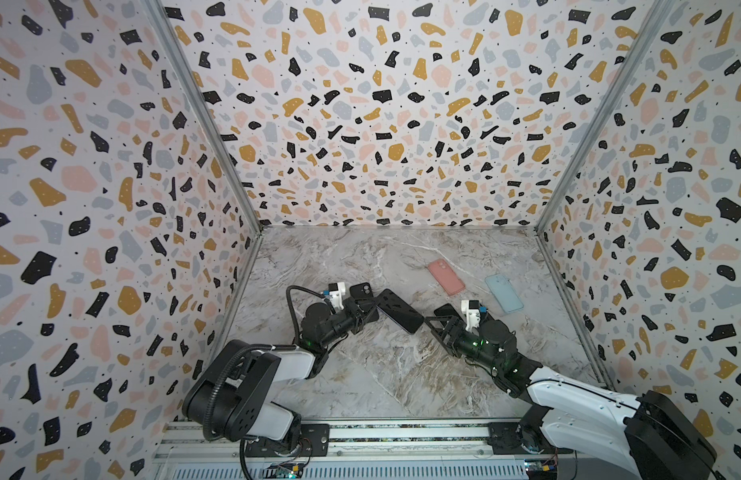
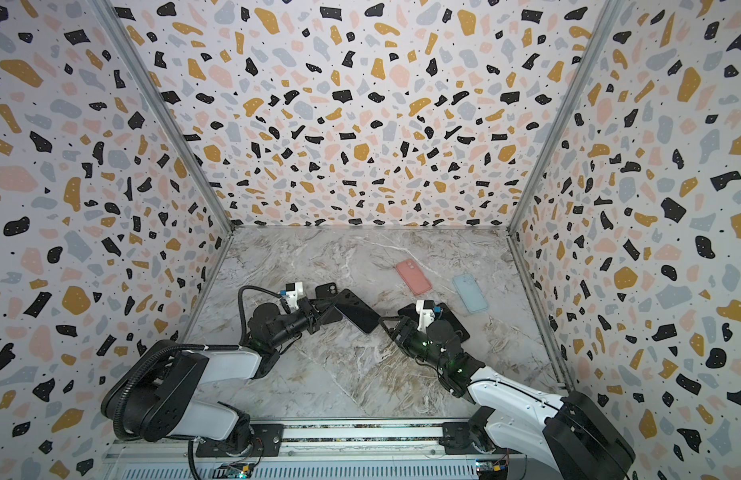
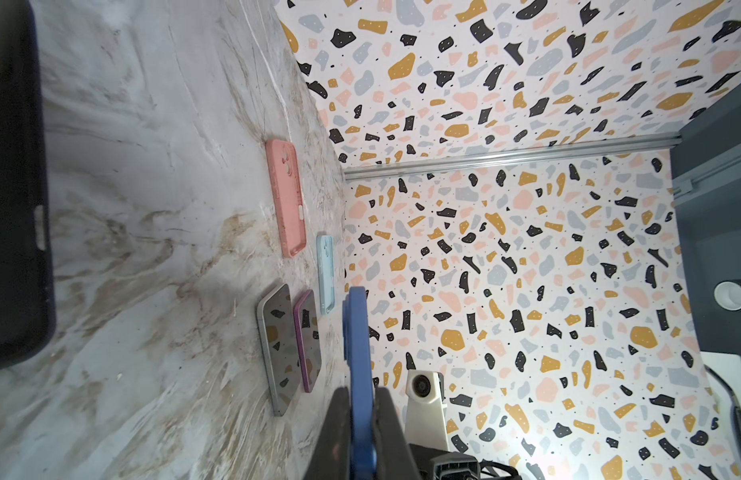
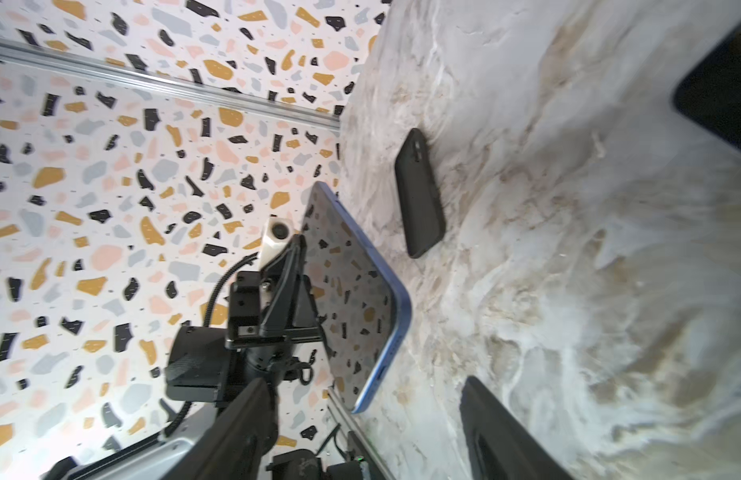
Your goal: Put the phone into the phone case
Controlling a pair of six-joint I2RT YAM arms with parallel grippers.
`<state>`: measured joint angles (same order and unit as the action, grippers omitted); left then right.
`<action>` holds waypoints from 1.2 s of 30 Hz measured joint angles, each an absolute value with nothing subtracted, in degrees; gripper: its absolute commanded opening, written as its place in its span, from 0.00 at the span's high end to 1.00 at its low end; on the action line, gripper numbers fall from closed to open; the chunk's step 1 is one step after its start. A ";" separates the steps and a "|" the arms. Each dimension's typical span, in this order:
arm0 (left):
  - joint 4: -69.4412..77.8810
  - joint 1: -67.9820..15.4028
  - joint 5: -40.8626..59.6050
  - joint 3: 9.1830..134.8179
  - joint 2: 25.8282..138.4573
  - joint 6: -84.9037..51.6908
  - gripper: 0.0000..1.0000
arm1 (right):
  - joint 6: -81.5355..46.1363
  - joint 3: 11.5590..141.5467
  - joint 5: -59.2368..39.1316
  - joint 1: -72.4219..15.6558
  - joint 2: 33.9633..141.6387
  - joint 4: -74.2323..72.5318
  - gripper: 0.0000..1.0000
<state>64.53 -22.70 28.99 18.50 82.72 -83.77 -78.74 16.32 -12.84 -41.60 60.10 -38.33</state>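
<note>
Pinching the blue phone (image 4: 352, 299) in the left gripper (image 3: 362, 399), tilted up to expose its far end. Holding the right gripper (image 1: 432, 325) spread just beside, likely to regrip.

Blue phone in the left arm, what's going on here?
The left gripper is shut on the blue phone, holding it tilted by one edge. The right gripper is open near its free end. The black case lies beside the left gripper, phone not yet in it. A pink case and a light-blue case lie farther back.

Table (image 1: 381, 374), pink case (image 1: 445, 277), blue case (image 1: 504, 293), black case (image 4: 418, 199), grey phone (image 3: 277, 349), purple phone (image 3: 308, 340)
</note>
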 measured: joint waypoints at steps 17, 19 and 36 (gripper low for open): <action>69.30 -24.95 26.96 18.68 83.74 -88.14 1.00 | -87.53 15.29 -15.90 -41.63 72.34 -59.16 0.84; 69.78 -25.12 26.74 18.74 83.96 -88.31 1.00 | -87.66 15.09 -15.94 -41.63 72.82 -60.07 0.88; 46.09 -23.79 29.26 28.29 80.42 -69.23 0.23 | -87.37 14.33 -15.88 -41.06 70.46 -56.84 1.00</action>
